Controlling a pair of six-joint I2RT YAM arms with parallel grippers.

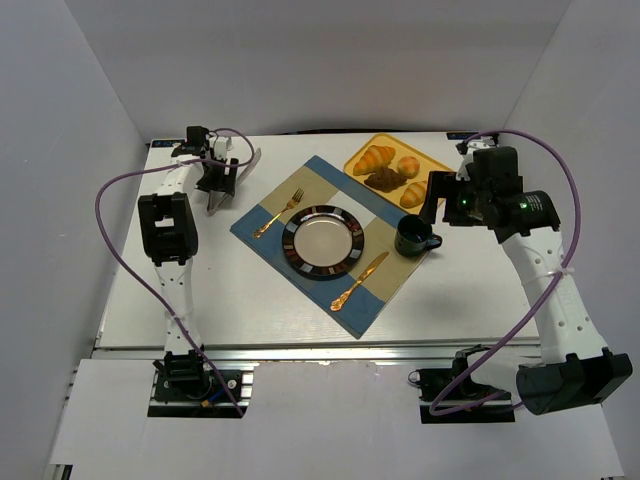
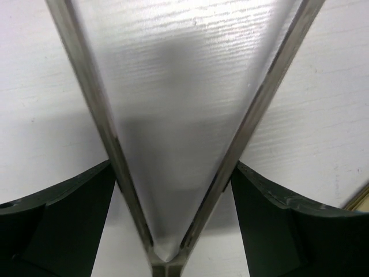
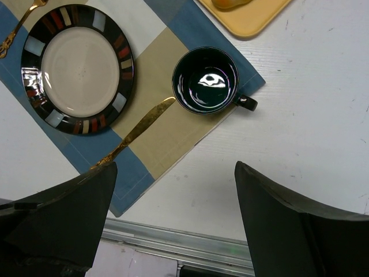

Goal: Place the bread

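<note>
Left gripper (image 1: 217, 183) clamps tongs (image 2: 95, 104), blades spread, nothing between them; right gripper (image 3: 174, 173) wide open, empty, near mug (image 1: 412, 236). Risk: tongs nip croissant (image 1: 374, 157) instead of bread (image 1: 385, 180), pieces crowded on far tray (image 1: 426, 155).

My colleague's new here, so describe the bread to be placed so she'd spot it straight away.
Find the yellow tray at the far right of the table. Among the baked pieces on it, the bread lies near the middle; it alone is dark chocolate-brown and lumpy, while the croissant and bun are golden.
</note>
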